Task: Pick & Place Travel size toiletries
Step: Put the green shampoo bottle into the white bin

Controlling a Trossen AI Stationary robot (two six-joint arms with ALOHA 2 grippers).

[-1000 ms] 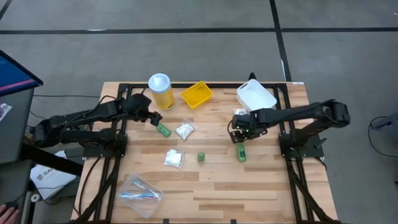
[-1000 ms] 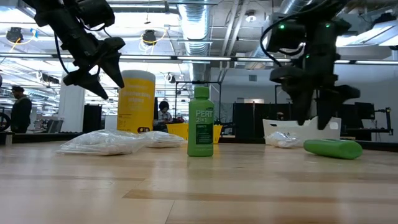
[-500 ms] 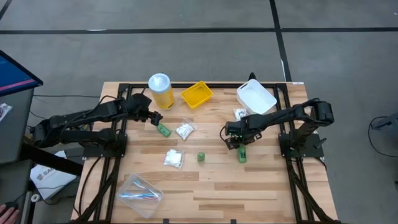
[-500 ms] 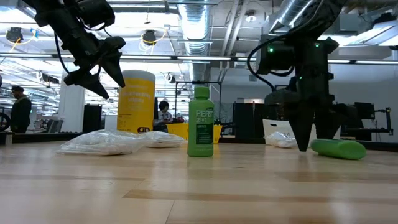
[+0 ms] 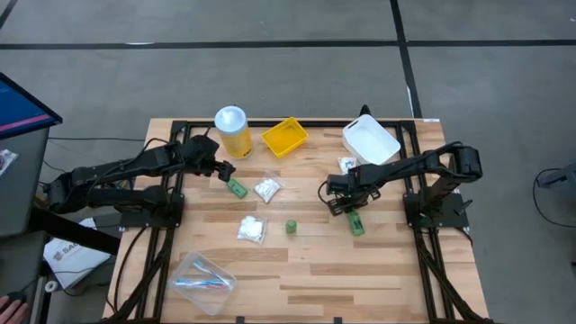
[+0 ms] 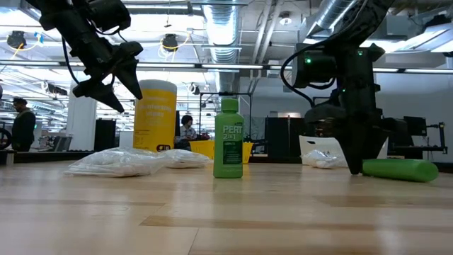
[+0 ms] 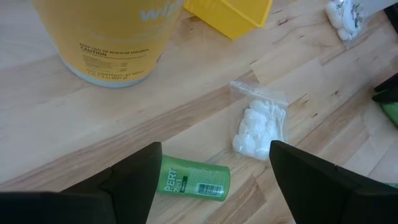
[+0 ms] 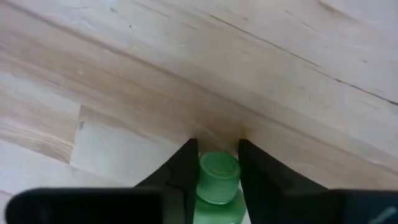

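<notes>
My right gripper (image 5: 340, 207) stands low on the table at centre right, shut on the cap of a small green bottle (image 5: 357, 223) that lies on its side. My left gripper (image 5: 223, 171) hangs open above the table at the far left, over a second lying green bottle (image 7: 193, 180), which shows between its fingers, untouched. A third green bottle (image 5: 291, 227) stands upright on its base at the middle. Clear packets of white contents (image 5: 266, 189) (image 5: 251, 229) lie flat on the wood. A clear tub of toothbrushes (image 5: 202, 281) stands at the near left. My right gripper pinches the lying bottle's cap (image 8: 217, 177) between its two fingers, one on each side. The fingers (image 6: 359, 159) point down from above, their tips at the tabletop. The bottle's body (image 6: 400, 170) rests on the table along its side and stretches away from the fingers.
A tall yellow jar with a white lid (image 5: 232, 130) and a yellow square tray (image 5: 284, 136) stand at the far edge. A white tray (image 5: 370, 139) stands at the far right, with another white packet (image 5: 346, 164) beside it. People show in the room behind.
My right gripper has gone down and toward the table's near edge, to the lying bottle, and its fingers have shut from a wide gap onto the cap. The bottle has turned about on the table and now lies slanted.
</notes>
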